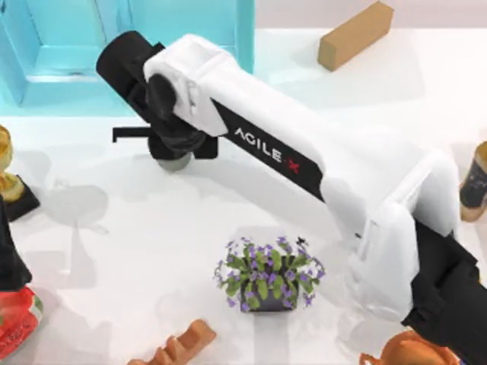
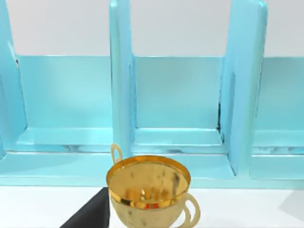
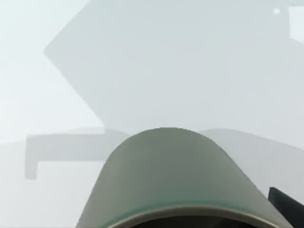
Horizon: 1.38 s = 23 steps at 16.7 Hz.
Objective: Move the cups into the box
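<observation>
Top view: right gripper (image 1: 176, 148) over olive-grey cup (image 1: 174, 162), jaw state unclear; box (image 1: 245, 30) toward 12 o'clock; left arm parked at 9.

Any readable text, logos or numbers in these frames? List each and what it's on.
"AGILE X", white lettering with a red X, on the black panel of the right arm reaching across the table.
The can-like object at the right edge has dark markings, too blurred to read.
Nothing readable on the box.
</observation>
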### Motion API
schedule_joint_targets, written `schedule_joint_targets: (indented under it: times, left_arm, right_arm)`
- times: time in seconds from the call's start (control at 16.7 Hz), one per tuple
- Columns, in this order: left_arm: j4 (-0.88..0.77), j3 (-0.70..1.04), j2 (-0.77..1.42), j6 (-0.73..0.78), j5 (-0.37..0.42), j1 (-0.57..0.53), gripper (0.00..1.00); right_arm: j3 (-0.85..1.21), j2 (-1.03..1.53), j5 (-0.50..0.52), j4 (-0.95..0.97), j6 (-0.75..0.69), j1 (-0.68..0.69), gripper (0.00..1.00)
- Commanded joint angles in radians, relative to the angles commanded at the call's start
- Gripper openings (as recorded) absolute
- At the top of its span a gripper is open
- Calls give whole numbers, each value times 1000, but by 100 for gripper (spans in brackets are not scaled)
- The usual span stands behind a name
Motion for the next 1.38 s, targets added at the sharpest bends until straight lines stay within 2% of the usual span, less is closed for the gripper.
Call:
schedule_joint_targets:
  times: [0.6, 1.14, 1.38]
  left_arm:
    - [0, 0, 0, 0, 0, 0, 100]
    - [0, 0, 0, 0, 0, 0, 100]
    - [0, 0, 0, 0, 0, 0, 100]
  right_arm:
    - [-621, -483, -43, 149, -101, -116, 0]
    - [-678, -539, -55, 165, -128, -130, 0]
    - [-735, -594, -91, 121, -271, -278, 0]
